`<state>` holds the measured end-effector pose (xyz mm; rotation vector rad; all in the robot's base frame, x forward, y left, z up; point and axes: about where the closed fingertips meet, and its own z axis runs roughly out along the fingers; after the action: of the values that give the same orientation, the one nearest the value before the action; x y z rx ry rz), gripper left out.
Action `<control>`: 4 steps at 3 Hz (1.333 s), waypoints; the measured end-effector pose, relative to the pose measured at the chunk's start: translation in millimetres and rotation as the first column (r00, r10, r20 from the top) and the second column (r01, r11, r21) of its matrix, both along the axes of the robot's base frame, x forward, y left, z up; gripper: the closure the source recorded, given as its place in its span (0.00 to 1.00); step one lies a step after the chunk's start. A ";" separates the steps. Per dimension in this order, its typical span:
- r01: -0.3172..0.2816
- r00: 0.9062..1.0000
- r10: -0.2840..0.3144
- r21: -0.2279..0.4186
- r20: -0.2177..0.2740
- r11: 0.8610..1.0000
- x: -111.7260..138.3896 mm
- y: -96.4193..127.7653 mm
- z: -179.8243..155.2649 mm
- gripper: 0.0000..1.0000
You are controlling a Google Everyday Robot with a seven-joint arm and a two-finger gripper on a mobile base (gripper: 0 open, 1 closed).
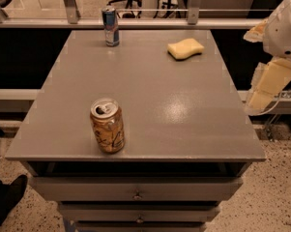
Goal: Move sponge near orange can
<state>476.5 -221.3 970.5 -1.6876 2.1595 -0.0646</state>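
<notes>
The pale yellow sponge (185, 48) lies flat on the grey table (154, 95) at the far right. The orange can (107, 125) stands upright near the front left edge, its silver top and pull tab showing. The two are far apart, on a diagonal across the table. Only part of my arm shows: a white joint (285, 25) and cream gripper fingers at the right edge, beyond the table's right side. My gripper is in view.
A slim blue-and-silver can (110, 27) stands at the far left of the table. A rail with metal posts (135, 24) runs behind the table. Drawers (135, 190) sit under the top. A dark object (2, 197) lies on the floor at left.
</notes>
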 end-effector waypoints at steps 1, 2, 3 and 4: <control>-0.030 0.998 0.025 0.089 0.065 0.996 52.1 -2.2 -5.1 0.00; -0.055 0.990 0.019 0.254 0.140 0.966 134.8 -0.2 -15.3 0.00; -0.053 0.986 -0.016 0.401 0.167 0.914 193.7 12.4 -29.2 0.00; -0.053 0.986 -0.016 0.401 0.167 0.914 193.7 12.5 -29.2 0.00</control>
<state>670.2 -208.8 941.2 -1.4090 1.8739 0.2263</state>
